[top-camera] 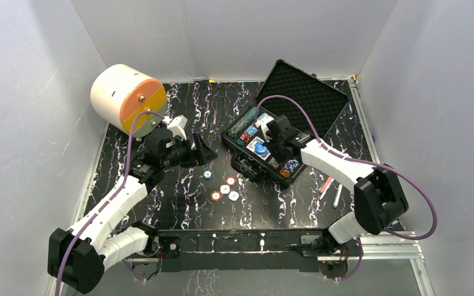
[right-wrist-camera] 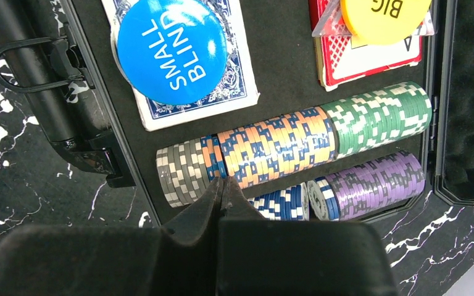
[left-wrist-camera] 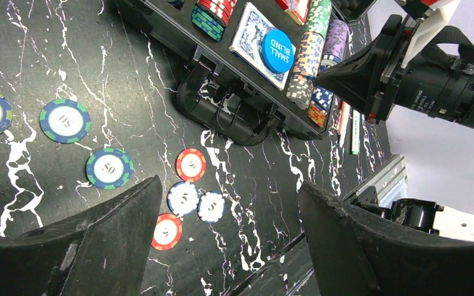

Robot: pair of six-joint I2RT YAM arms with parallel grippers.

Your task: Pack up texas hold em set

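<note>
1. A round drawer unit (top-camera: 126, 97), with a white body and an orange front, sits at the far left corner of the table (top-camera: 179, 213). A small metal knob shows on the orange face.
2. A red pen (top-camera: 326, 185) and a green pen (top-camera: 337, 196) lie just beside each other near the right edge of the table.
3. The table top is black with white marble veins.
4. White walls (top-camera: 253, 37) stand on three sides of the table.

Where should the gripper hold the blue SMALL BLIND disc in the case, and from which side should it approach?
Take the SMALL BLIND disc by its rim, at two opposite points, coming straight down. It lies flat on the blue card deck, so only its thin edge is free; chip rows and case wall likely block a sideways approach.
</note>
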